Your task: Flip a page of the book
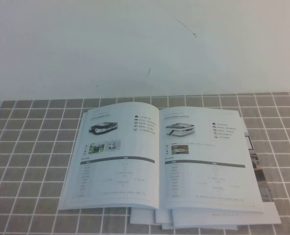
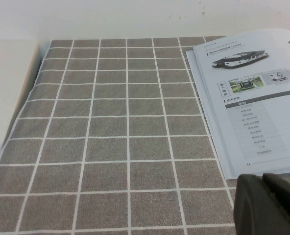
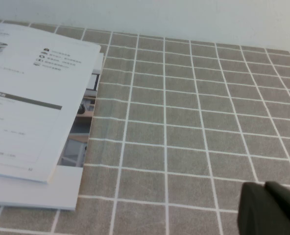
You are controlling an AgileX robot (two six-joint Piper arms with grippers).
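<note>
The book (image 1: 159,156) lies open and flat on the checked cloth, in the middle of the high view. Its right-hand page (image 1: 208,161) is the white leaf with a flat white vehicle photo and a spec table. The left-hand page (image 1: 115,156) pictures a black flat vehicle. Neither gripper shows in the high view. My left gripper (image 2: 262,177) is shut and empty, held well above the table, away from the book. My right gripper (image 3: 264,184) is shut and empty over bare cloth, well to the right of the book (image 3: 32,98).
A grey cloth with a white grid (image 1: 32,147) covers the table and a white wall (image 1: 135,44) stands behind it. Under-pages stick out at the book's front (image 1: 199,220) and right edge (image 3: 79,137). The cloth's left edge borders a pale strip (image 2: 8,88).
</note>
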